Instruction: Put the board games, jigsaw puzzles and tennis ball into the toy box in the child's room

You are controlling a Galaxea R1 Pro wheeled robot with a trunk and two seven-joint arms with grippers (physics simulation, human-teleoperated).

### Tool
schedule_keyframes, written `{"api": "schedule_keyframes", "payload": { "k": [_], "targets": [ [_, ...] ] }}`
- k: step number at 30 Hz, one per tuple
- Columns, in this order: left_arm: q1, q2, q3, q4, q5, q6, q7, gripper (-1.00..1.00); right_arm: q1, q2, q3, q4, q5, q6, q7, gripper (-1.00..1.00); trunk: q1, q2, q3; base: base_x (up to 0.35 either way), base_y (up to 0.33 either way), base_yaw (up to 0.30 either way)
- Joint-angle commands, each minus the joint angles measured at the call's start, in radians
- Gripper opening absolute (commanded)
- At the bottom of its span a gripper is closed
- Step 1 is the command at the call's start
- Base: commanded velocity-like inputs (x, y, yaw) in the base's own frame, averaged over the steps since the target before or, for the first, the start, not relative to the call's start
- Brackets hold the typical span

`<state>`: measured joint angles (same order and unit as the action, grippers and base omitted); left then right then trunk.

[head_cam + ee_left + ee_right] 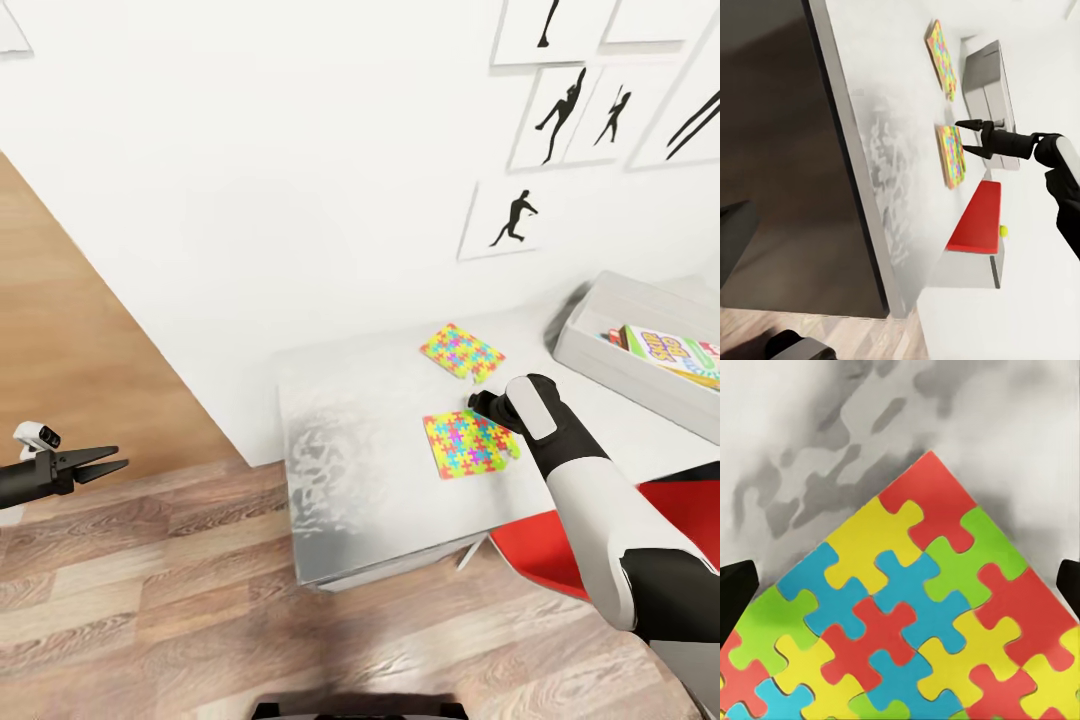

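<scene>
Just above the near puzzle's (468, 442) edge, right claw (971, 139) spread.

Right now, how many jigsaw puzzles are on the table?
2. One lies flat nearer the wall; the other lies nearer the table's front edge, under the right gripper, whose fingers are spread. Neither is in the toy box.

Bare table (360, 470) left — toy box (600, 350) right.

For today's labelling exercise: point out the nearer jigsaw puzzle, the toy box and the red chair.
nearer jigsaw puzzle (466, 443), head view, its centre
toy box (610, 362), head view, near side wall
red chair (976, 218), left wrist view, seat top
</scene>
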<state>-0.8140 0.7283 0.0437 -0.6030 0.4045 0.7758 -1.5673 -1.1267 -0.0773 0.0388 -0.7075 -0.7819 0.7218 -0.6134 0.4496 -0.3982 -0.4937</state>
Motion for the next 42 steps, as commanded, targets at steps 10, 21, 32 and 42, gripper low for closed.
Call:
{"api": "schedule_keyframes", "payload": {
  "k": [10,21,32,42],
  "targets": [
    [-0.001,0.000,-0.001,0.000,0.001,0.011,-0.004,1.00,-0.001,0.002,0.004,-0.001,-0.010,0.002,-0.009,1.00,0.000,-0.002,-0.002,-0.024,0.114,0.000],
    [-0.001,0.000,-0.001,0.000,0.001,0.011,-0.004,1.00,-0.001,0.002,0.004,-0.001,-0.010,0.002,-0.008,1.00,0.000,-0.002,-0.002,-0.067,0.091,0.000],
    [-0.001,0.000,-0.001,0.000,0.001,0.011,-0.004,1.00,-0.001,0.003,0.004,-0.001,-0.010,0.002,-0.008,1.00,0.000,-0.002,-0.002,-0.079,0.095,0.000],
    [-0.001,0.000,-0.001,0.000,0.001,0.011,-0.004,1.00,-0.001,0.003,0.004,-0.001,-0.010,0.002,-0.005,1.00,0.000,-0.002,-0.002,-0.087,0.113,0.000]
  ]
}}
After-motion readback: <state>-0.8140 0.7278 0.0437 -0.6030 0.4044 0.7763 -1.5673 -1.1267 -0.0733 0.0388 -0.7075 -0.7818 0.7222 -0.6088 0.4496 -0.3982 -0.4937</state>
